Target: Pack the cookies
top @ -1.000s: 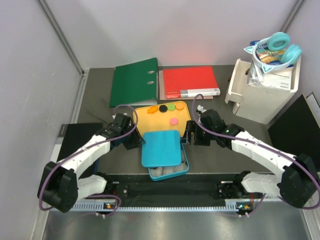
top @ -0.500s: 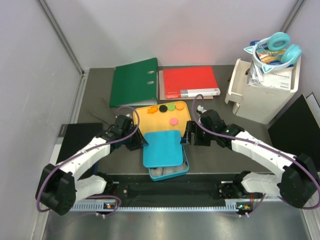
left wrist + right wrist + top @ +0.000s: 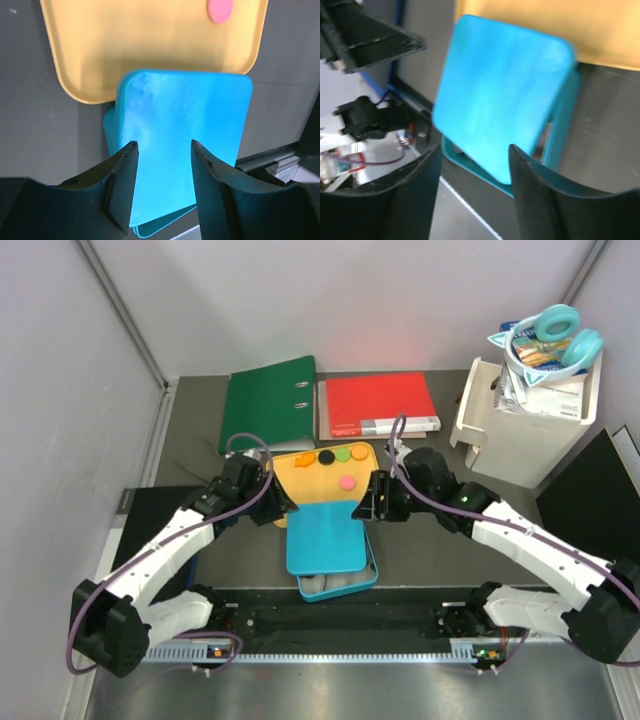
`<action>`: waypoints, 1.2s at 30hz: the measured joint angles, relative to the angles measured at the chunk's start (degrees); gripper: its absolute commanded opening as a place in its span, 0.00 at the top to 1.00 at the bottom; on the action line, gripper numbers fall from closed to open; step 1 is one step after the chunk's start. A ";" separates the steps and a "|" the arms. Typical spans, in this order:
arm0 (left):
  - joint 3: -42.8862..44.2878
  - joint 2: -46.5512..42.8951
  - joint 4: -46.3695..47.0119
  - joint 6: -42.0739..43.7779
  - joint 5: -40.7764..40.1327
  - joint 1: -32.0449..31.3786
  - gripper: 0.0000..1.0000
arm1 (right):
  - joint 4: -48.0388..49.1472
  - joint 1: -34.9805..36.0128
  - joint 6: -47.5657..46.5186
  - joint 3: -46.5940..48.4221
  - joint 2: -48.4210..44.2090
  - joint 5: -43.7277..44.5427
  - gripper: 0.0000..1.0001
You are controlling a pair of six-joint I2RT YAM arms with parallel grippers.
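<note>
A green binder (image 3: 268, 403) lies at 11 o'clock on the tabletop (image 3: 420, 550). The left claw (image 3: 279, 508), fingers spread and holding nothing, hovers by the near-left corner of the yellow tray (image 3: 300, 485). Beside it is the blue lid (image 3: 325, 537), which sits askew on the teal box (image 3: 345, 585), its far edge overlapping the tray's near rim. The cookies (image 3: 343, 454) lie on the tray's far part: small orange, black, green and orange in a row, with the pink cookie (image 3: 347, 481) just nearer. They sit at 1 o'clock from the left claw and 11 o'clock from the right claw (image 3: 371, 502), touching neither. The right claw is also spread and empty, beside the tray's right rim. A red binder (image 3: 378, 405) lies at 12 o'clock. A white bin (image 3: 520, 425) topped with headphones (image 3: 556, 335) stands at 2 o'clock.
</note>
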 measured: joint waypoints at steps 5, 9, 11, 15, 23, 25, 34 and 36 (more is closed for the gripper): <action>2.45 -0.26 -0.94 0.24 -3.48 0.02 0.48 | 1.92 2.40 -0.09 1.05 0.96 -4.87 0.81; 3.08 0.33 -1.18 0.24 -5.35 1.05 0.48 | 3.72 2.99 -0.02 0.96 4.46 -8.61 1.00; 4.17 2.03 -1.05 0.22 -5.81 2.01 0.48 | 5.25 3.04 0.15 0.22 5.92 -10.10 1.00; 7.02 6.54 0.22 0.22 -6.21 3.76 0.46 | 7.02 3.06 0.15 -1.79 7.39 -12.44 1.00; 12.15 20.04 6.95 1.46 -1.29 6.73 0.48 | 10.84 3.08 -0.02 -5.60 10.99 -15.02 1.00; 13.57 24.24 8.02 2.27 1.05 7.13 0.49 | 10.75 3.08 -0.11 -7.06 11.34 -15.21 1.00; 17.81 33.55 9.38 5.62 7.61 7.23 0.52 | 10.45 3.08 -1.16 -10.40 11.78 -15.39 1.00; 17.81 33.83 9.55 6.34 8.39 7.23 0.53 | 10.60 3.08 -1.38 -10.64 11.69 -15.39 1.00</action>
